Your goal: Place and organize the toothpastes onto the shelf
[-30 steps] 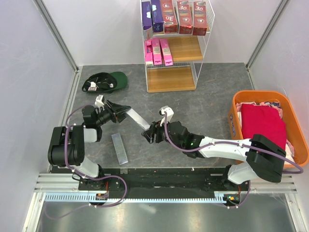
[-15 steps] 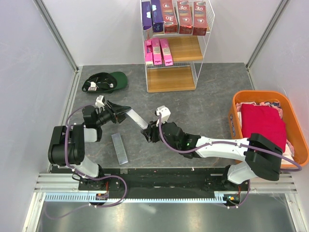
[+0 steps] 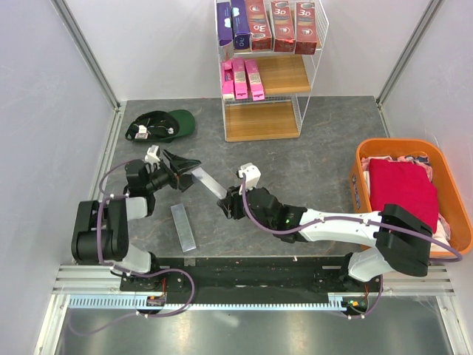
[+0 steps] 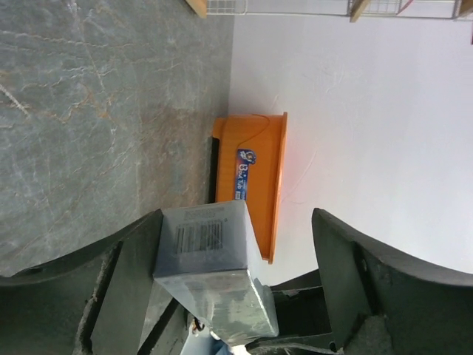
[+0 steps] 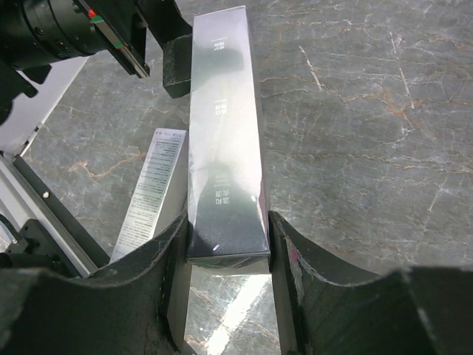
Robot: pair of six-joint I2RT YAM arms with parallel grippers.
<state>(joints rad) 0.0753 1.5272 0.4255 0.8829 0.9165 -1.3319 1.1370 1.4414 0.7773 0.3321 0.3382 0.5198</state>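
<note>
Silver carton [image 4: 211,266] barcode [image 4: 201,237]: left wrist only.

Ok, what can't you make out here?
Top view: the frame's upper edge cuts off the shelf and its top-row cartons.
Top view: the red cloth hides what lies in the orange basket.
Right wrist view: the held silver carton covers part of the loose carton.
Left wrist view: that held carton's length is hard to judge, seen foreshortened.

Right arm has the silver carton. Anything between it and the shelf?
No object lies on the table between the silver carton and the shelf. Only the left gripper, jaws open, flanks the carton's other end; the right gripper clamps the near end.
</note>
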